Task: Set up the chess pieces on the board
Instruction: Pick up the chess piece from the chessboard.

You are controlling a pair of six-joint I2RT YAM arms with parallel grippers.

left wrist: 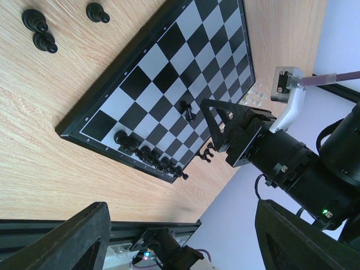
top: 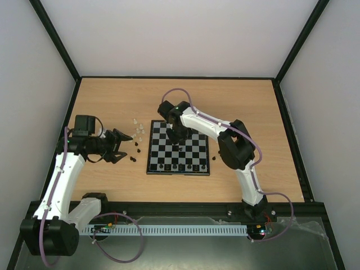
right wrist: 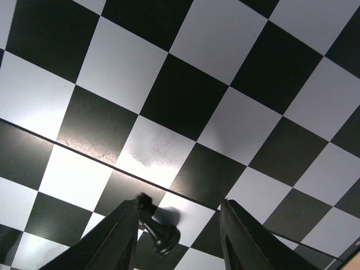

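The board (top: 191, 147) lies mid-table, with a row of black chess pieces (top: 178, 167) along its near edge. My right gripper (top: 179, 137) is low over the board's far part. In the right wrist view it is open (right wrist: 180, 205), and one black piece (right wrist: 160, 229) stands on the board (right wrist: 214, 34) clear of its fingers, seen between them nearer the left one (right wrist: 115, 239). My left gripper (top: 125, 144) hovers left of the board, open and empty (left wrist: 181, 205). Its view shows the board (left wrist: 169, 62), the row of pieces (left wrist: 147, 153) and the lone piece (left wrist: 189, 111).
Loose translucent pieces (top: 138, 129) lie off the board's far left corner. Loose black pieces (top: 134, 152) lie just left of the board, by my left gripper; three of them show in the left wrist view (left wrist: 40, 29). White walls stand on three sides.
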